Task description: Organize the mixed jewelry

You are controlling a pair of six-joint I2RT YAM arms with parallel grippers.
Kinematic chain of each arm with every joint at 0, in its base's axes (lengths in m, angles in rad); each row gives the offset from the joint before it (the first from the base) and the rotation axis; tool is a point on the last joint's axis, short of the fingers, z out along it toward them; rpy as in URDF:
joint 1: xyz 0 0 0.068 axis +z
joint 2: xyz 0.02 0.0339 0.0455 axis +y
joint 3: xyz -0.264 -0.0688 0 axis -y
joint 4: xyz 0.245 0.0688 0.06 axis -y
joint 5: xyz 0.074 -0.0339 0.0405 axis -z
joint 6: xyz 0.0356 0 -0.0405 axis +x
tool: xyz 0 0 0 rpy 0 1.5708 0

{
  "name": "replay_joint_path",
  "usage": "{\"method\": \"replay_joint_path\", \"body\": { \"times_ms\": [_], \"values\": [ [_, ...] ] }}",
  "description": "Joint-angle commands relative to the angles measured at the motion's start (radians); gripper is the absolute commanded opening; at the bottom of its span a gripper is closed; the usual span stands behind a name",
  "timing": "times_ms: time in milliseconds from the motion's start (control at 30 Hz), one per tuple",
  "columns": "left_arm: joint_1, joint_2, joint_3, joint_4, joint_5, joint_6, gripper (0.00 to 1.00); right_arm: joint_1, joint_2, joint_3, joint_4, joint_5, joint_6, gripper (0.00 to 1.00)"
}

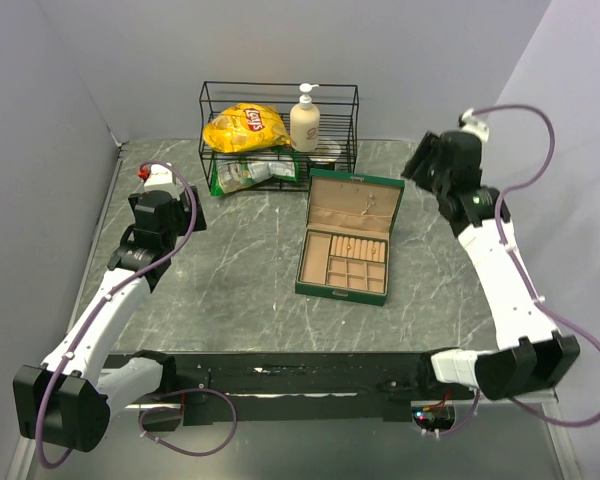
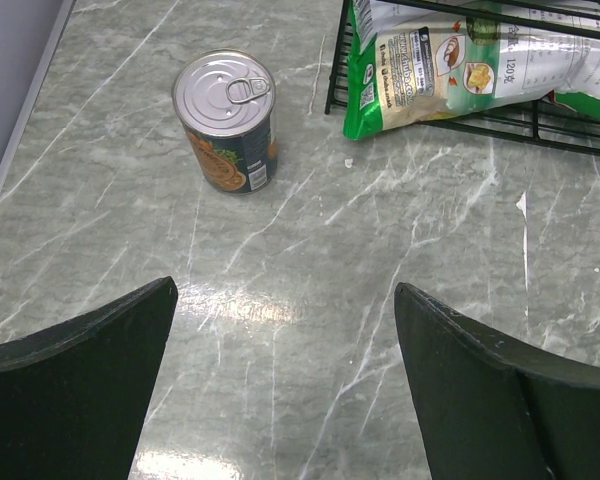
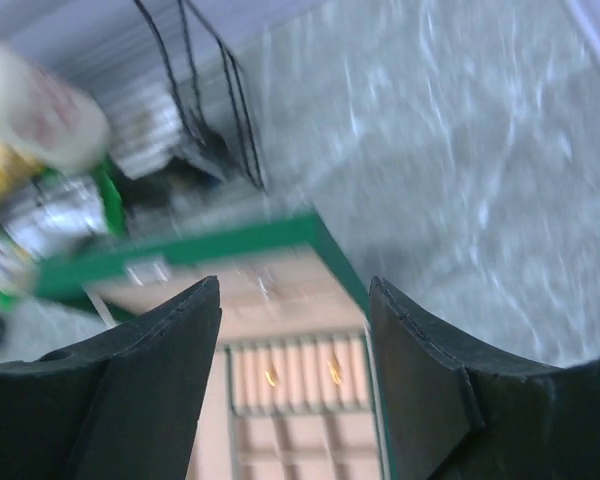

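A green jewelry box [image 1: 346, 237] with a beige lining lies open at the table's middle, lid propped back. Small gold pieces sit in its ring rolls [image 1: 354, 246], and a chain-like piece lies on the lid's lining [image 1: 366, 208]. The blurred right wrist view shows the box [image 3: 280, 330] below, with two gold pieces [image 3: 330, 370] in the rolls. My right gripper [image 1: 421, 160] is open and empty, raised right of the box. My left gripper [image 1: 175, 212] is open and empty, well above bare marble at the left, seen between its fingers in the left wrist view [image 2: 285, 300].
A black wire rack [image 1: 278, 125] at the back holds a yellow chip bag [image 1: 244, 126], a soap pump bottle [image 1: 305, 119] and a green snack bag [image 1: 252, 172]. A tin can [image 2: 226, 121] stands on the marble ahead of the left gripper. Walls close the left and back.
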Motion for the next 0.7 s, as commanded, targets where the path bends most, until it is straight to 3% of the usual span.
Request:
{"method": "replay_joint_path", "body": {
  "times_ms": [0, 167, 233, 667],
  "values": [
    [0.004, -0.008, 0.043, 0.012, 0.030, 0.007, 0.96, -0.036, 0.149, 0.179, 0.039, -0.042, 0.007, 0.70],
    [0.004, -0.007, 0.043, 0.012, 0.030, 0.002, 0.96, -0.073, 0.389, 0.393, -0.066, -0.176, 0.026, 0.71],
    [0.004, -0.013, 0.033, 0.024, 0.034, 0.004, 0.96, -0.075, 0.423, 0.403, -0.073, -0.197, 0.027, 0.71],
    [0.003, 0.015, 0.057, -0.002, 0.106, -0.019, 0.96, -0.072, 0.319, 0.023, 0.027, -0.366, 0.007, 0.65]
  ]
}}
